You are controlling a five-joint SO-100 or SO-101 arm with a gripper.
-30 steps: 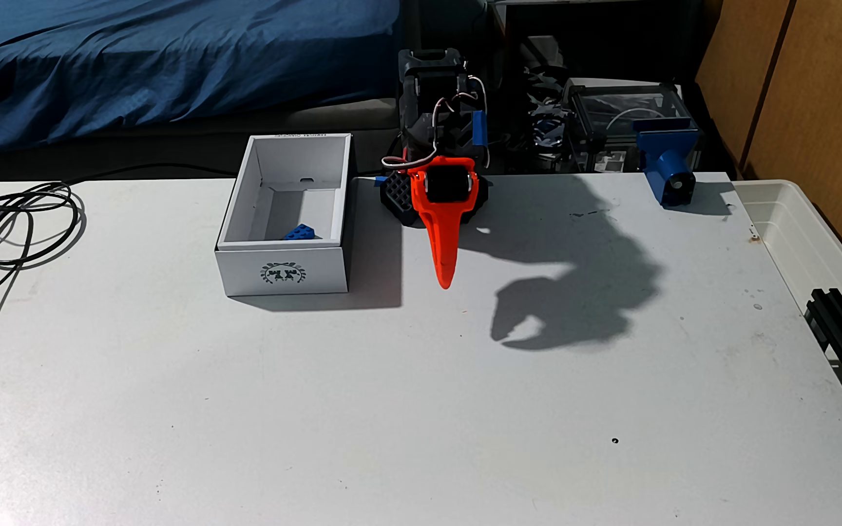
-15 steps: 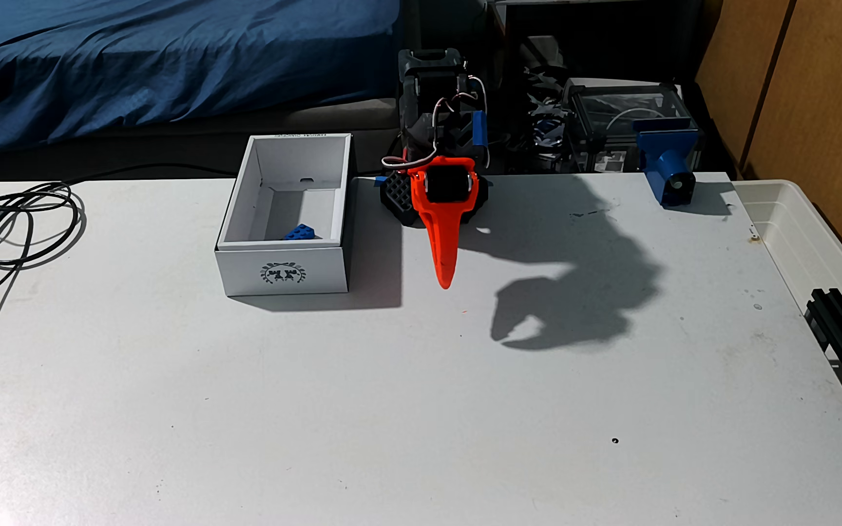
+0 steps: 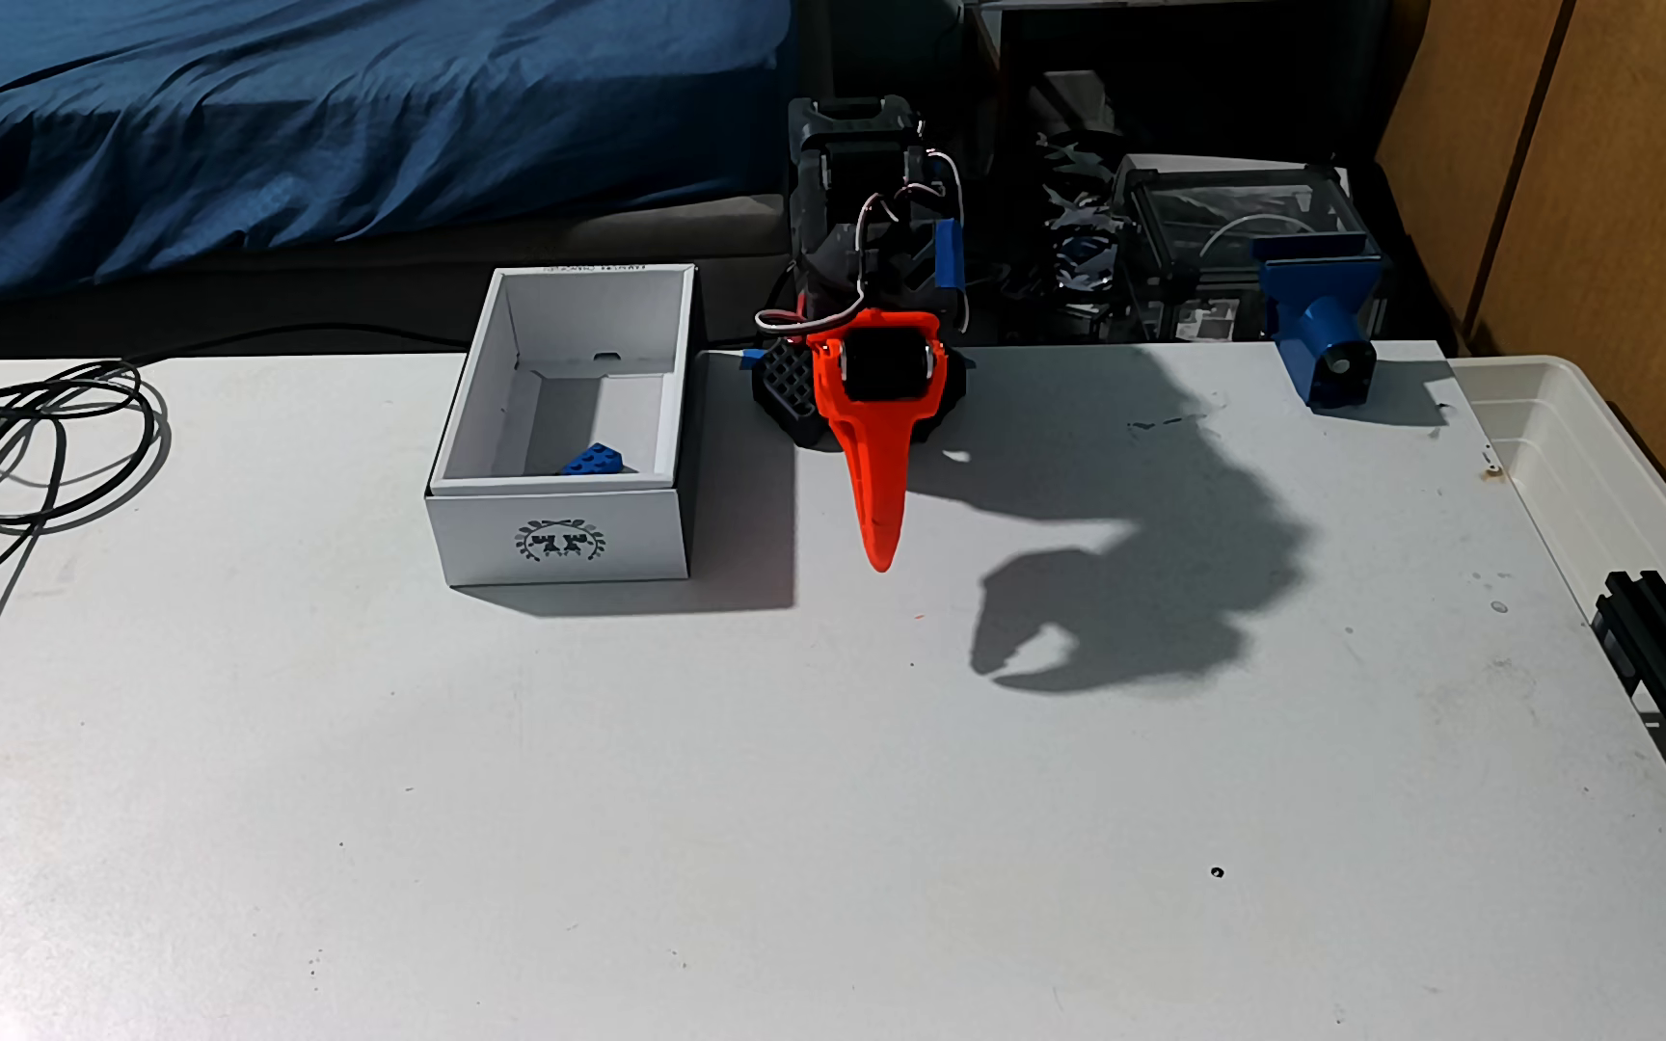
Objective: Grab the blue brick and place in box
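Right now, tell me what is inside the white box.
The blue brick lies inside the box, near its front wall. That wall hides the brick's lower part and the floor nearest the camera.

Nothing has visibly changed across the fixed views: the end effector (image 3: 880,561) is held in the same pose, and nothing beside it has shifted.

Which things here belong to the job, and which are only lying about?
Job: blue brick, lying inside the box; gripper, beside the box.

Lying about: coiled cable, blue device with lens, plastic tub.
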